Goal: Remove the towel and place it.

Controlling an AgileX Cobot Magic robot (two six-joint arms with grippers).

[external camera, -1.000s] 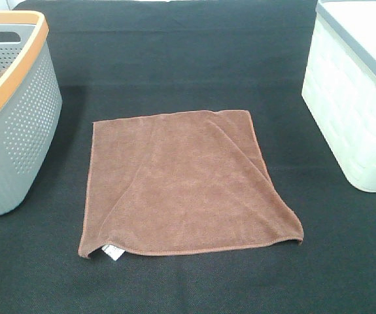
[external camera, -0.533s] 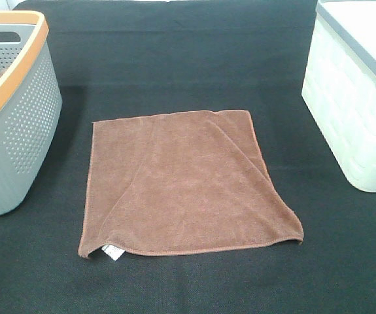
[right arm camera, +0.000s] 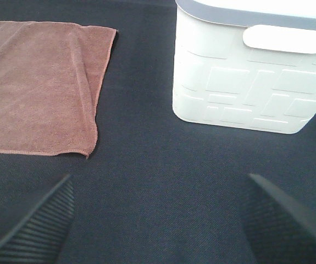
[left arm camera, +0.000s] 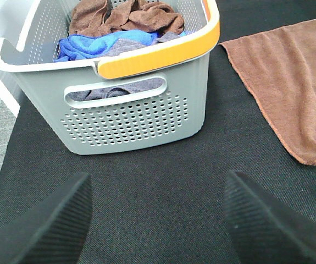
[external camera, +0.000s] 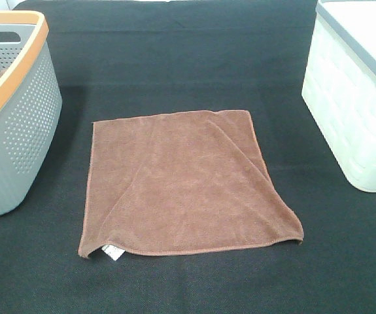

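Observation:
The reddish-brown towel [external camera: 181, 183] lies spread flat on the black table between the two baskets, its white tag [external camera: 114, 252] at the near left corner. It also shows in the left wrist view [left arm camera: 289, 88] and the right wrist view [right arm camera: 37, 88]. Neither arm appears in the high view. My left gripper [left arm camera: 155, 220] is open and empty, above the table in front of the grey basket. My right gripper [right arm camera: 158, 223] is open and empty, above bare table in front of the white basket, apart from the towel.
A grey perforated basket with an orange rim [external camera: 17, 124] stands at the left; it holds bunched brown [left arm camera: 125, 19], blue and grey cloths. A white basket with a grey rim [external camera: 354, 111] stands at the right. The black table [external camera: 188, 59] runs behind the towel.

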